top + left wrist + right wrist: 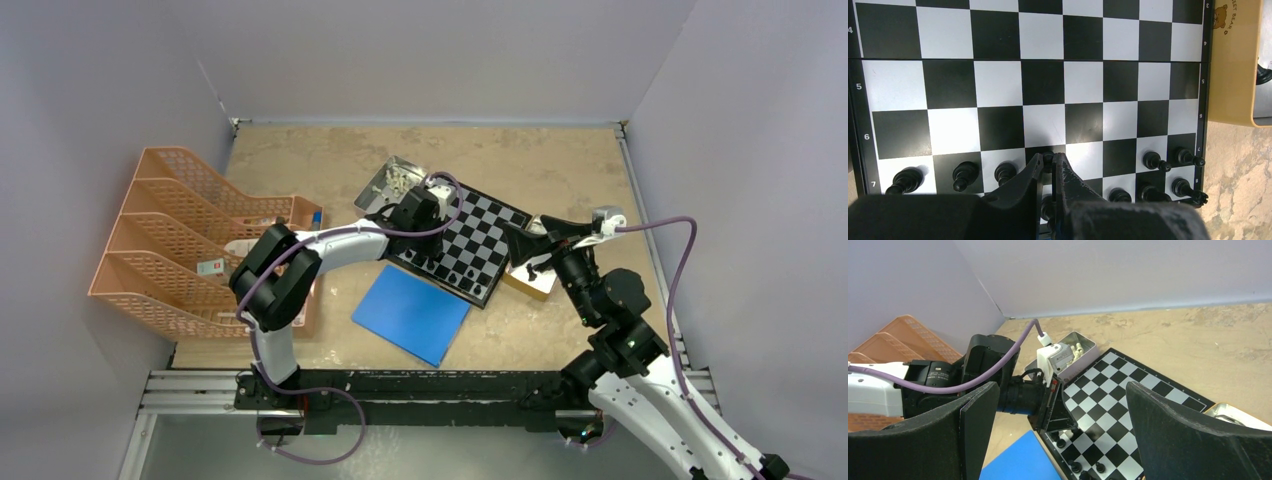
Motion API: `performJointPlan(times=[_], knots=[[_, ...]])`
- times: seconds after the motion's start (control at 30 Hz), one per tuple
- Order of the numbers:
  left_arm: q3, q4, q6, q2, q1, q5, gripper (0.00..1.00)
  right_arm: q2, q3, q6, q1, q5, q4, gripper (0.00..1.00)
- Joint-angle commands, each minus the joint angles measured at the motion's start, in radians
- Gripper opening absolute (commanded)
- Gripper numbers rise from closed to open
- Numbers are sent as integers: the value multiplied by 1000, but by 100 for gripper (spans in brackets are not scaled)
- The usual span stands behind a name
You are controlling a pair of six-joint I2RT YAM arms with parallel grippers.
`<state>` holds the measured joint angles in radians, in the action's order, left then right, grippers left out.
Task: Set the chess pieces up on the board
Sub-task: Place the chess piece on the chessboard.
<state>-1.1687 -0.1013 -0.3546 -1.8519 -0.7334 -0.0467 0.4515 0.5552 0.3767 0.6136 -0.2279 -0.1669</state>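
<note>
The board (492,232) of black and silvery checks lies mid-table, also seen close up (1043,80) and from the right (1128,390). My left gripper (428,250) (1048,162) reaches over its near-left edge, shut on a small black pawn (1048,159) that rests over a dark square of row 7. Other black chess pieces (964,175) stand left of it in that row, and several more (1155,161) crowd the right corner. My right gripper (532,240) (1062,390) hovers by the board's right side, jaws wide apart and empty.
A metal tin (395,182) with cream pieces sits behind the board's left corner. A tan box (530,282) (1233,65) adjoins the board's right edge. A blue sheet (412,313) lies in front, and an orange file rack (190,240) stands at the left.
</note>
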Motion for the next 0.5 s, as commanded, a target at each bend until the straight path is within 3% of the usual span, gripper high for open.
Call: performJointPlan(times=[0.0,0.47], knots=[[-48,-12,22,-7,-2,5,10,4,17,-11,2,-37,-43,99],[-90,-71,40,-14,-15,23,16,8,7,-13,2,-68,-54,99]])
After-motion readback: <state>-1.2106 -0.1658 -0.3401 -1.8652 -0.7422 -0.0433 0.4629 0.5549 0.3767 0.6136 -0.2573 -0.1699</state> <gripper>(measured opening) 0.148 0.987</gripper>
